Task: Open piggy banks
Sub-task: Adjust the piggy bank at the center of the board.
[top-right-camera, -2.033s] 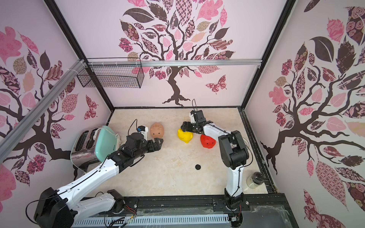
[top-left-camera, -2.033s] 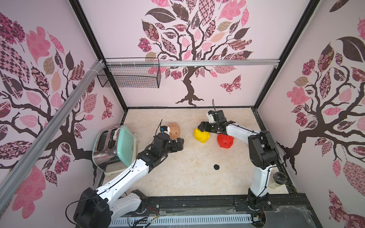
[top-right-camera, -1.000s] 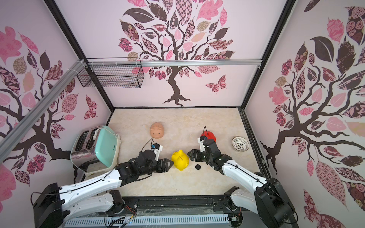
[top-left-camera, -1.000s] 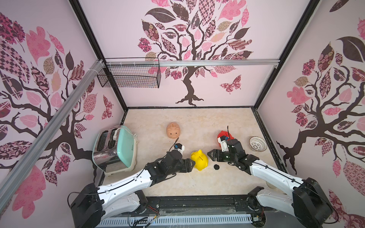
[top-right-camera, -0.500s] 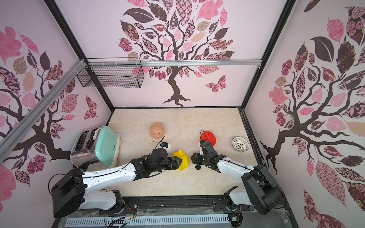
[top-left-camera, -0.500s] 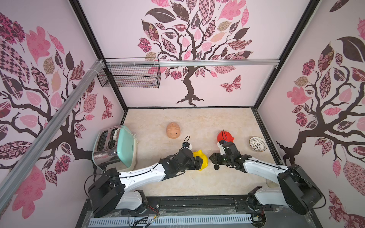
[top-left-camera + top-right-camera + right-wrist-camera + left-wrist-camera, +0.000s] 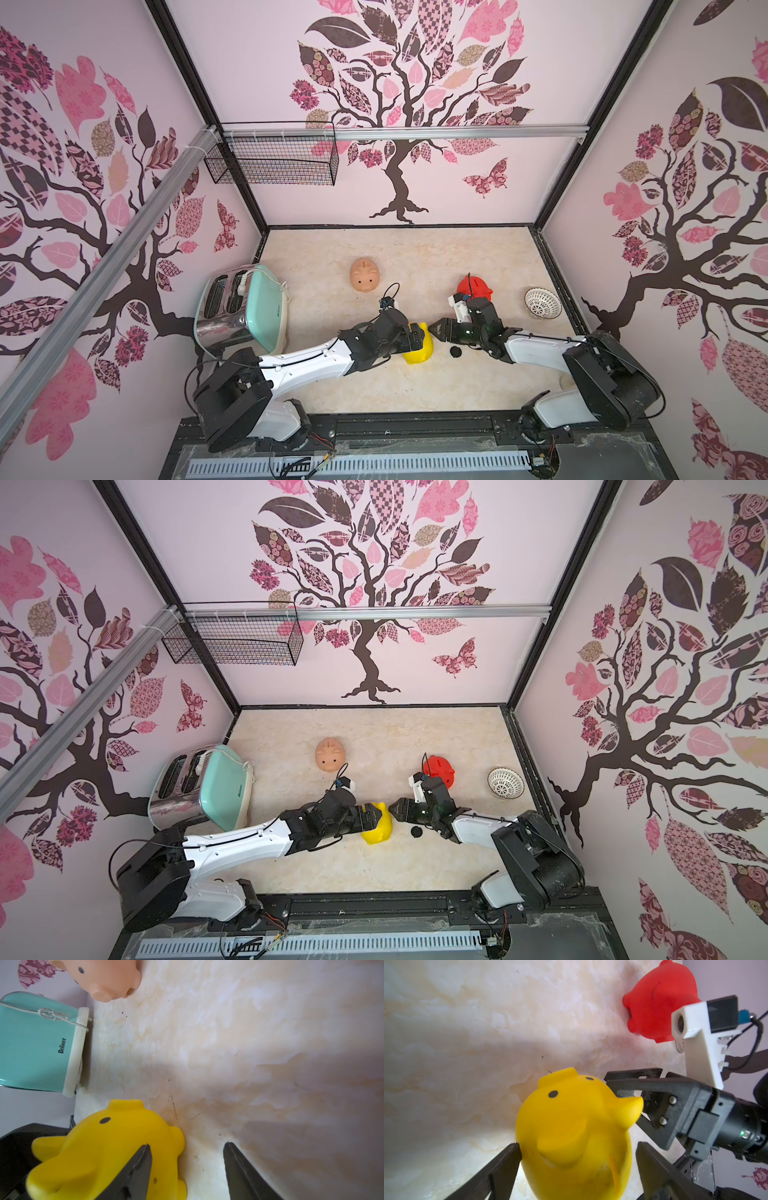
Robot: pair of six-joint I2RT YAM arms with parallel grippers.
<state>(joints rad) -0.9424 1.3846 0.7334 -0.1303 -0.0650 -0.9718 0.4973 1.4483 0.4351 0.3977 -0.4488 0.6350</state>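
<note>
Piggy banks [image 7: 420, 354] [image 7: 475, 287] [image 7: 365, 275] x3, toaster [image 7: 266, 309] x1, bowl [image 7: 542, 303] x1

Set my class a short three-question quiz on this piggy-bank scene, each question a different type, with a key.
1. Which piggy bank sits between the fingers of the left pincer? A peach, B yellow, C red.
2. True or false: the red piggy bank lies inside the white lattice bowl.
3. Fill in: the mint-green appliance is a ___.
Key: 1 B. 2 False; the red piggy bank stands outside the bowl. 3 toaster.
</note>
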